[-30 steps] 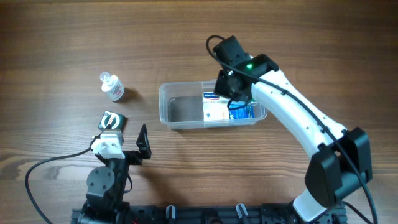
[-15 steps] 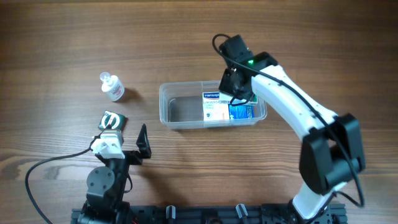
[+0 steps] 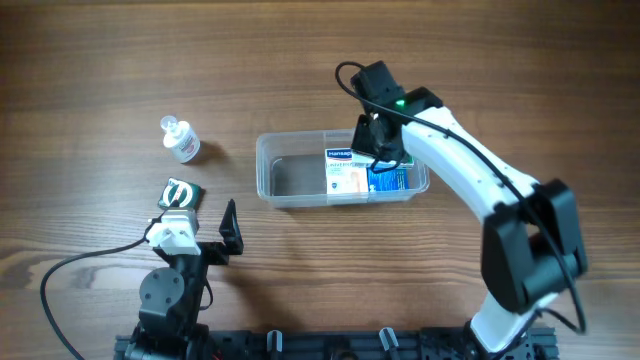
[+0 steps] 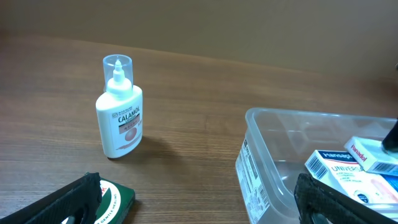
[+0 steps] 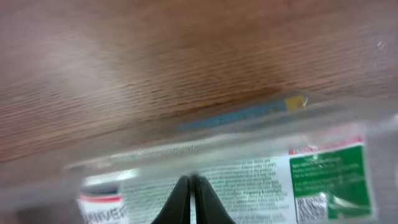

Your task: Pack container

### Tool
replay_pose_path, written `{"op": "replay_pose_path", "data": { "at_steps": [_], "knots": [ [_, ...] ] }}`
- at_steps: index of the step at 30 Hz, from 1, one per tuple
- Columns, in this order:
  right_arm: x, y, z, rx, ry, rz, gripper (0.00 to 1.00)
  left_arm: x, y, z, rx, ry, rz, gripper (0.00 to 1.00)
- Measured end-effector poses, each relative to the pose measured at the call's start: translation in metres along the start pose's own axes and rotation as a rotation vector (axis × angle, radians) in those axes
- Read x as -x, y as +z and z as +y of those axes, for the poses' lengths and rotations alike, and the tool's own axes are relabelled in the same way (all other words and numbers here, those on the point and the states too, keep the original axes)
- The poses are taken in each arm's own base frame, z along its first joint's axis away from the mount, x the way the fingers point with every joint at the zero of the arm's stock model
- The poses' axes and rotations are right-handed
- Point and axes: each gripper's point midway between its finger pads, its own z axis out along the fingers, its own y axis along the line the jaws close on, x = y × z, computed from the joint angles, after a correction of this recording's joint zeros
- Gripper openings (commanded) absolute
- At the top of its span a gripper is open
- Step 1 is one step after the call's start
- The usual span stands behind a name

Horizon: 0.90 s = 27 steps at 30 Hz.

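Jaws of the right gripper [image 5: 191, 185] are clenched on nothing, hanging over the far side of the container [image 3: 264, 172], mid-counter [image 3: 120, 60]. In the last second they moved lower, and the boxes [image 3: 348, 172] inside lie unmoved. Left gripper [image 3: 207, 212], jaws released wide, waits beside a green packet [image 3: 182, 192]; the bottle [image 3: 181, 140] stands beyond, nothing blocking either.

Wooden table [image 3: 120, 60], brown grain showing, matt all over. The container [image 3: 268, 175] is clear plastic, smooth, with a soft shine along its rim. Inside it, boxes [image 3: 348, 172] of printed card, slightly glossy. Left of the container, a bottle [image 4: 120, 121] in white plastic with a clear cap. Over the container's right end, the right arm [image 3: 470, 180] wears smooth white plastic.
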Motion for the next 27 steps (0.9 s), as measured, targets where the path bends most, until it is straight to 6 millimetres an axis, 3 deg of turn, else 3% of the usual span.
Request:
{"op": "replay_pose_path", "data": {
  "at_steps": [6, 9, 14, 22, 27],
  "knots": [
    [0.013, -0.077, -0.001, 0.085, -0.025, -0.146, 0.04, 0.000, 0.000, 0.000, 0.000, 0.000, 0.000, 1.00],
    [0.006, -0.092, -0.009, 0.076, -0.025, -0.146, 0.04, 0.000, 0.000, 0.000, 0.000, 0.000, 0.000, 1.00],
    [-0.010, -0.079, -0.022, 0.010, -0.032, -0.067, 0.04, 0.000, 0.000, 0.000, 0.000, 0.000, 0.000, 1.00],
    [-0.046, -0.029, -0.049, -0.097, -0.032, 0.056, 0.04, 0.000, 0.000, 0.000, 0.000, 0.000, 0.000, 1.00],
    [-0.055, -0.015, -0.056, -0.109, -0.033, 0.064, 0.04, 0.000, 0.000, 0.000, 0.000, 0.000, 0.000, 1.00]
  ]
}}
